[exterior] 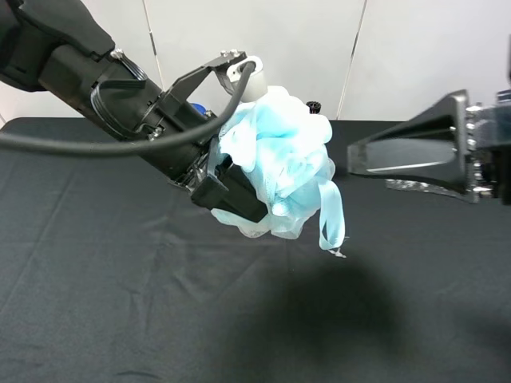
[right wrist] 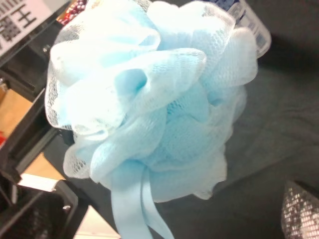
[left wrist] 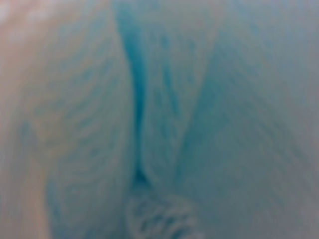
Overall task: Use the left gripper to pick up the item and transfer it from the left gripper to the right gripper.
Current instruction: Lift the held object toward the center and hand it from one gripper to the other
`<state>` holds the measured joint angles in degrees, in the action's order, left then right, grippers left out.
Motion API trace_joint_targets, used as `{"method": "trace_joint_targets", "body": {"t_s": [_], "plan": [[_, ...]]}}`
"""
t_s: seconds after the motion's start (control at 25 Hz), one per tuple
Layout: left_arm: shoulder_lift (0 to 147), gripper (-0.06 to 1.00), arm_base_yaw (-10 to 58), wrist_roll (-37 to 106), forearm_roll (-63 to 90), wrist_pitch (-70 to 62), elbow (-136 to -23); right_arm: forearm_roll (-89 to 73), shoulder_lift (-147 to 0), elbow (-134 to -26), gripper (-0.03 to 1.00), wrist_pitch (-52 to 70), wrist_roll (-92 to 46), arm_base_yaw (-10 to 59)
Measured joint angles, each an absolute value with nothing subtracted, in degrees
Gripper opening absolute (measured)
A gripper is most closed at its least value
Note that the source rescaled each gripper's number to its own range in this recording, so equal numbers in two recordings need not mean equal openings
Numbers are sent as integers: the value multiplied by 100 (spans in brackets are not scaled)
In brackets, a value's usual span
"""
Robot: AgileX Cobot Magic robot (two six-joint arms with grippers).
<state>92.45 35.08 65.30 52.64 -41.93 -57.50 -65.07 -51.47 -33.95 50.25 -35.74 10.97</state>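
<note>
Aloft, left gripper [exterior: 236, 182] clamps the pouf [exterior: 281, 155]; right gripper [exterior: 367, 166] gapes nearby.

A black cloth [exterior: 120, 303], faintly creased, covers the table. Near its far edge a blue cap [exterior: 197, 108] and a black cap [exterior: 313, 104] show; whatever they top is mostly hidden.

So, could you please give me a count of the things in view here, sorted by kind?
Bath pouf: 1
Pincers: 2, the left pincer shut on the pouf, the right pincer open beside it
Caps showing behind the pouf: 2, a blue cap and a black cap
Total: 5
</note>
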Motion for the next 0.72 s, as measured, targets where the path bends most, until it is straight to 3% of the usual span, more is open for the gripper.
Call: {"method": "trace_joint_targets", "body": {"t_s": [0.72], "plan": [[9257,4,3528,9314,7658,-4050,-5750,-8394,-6415,-3416,100,5356,-4650,1097]]}}
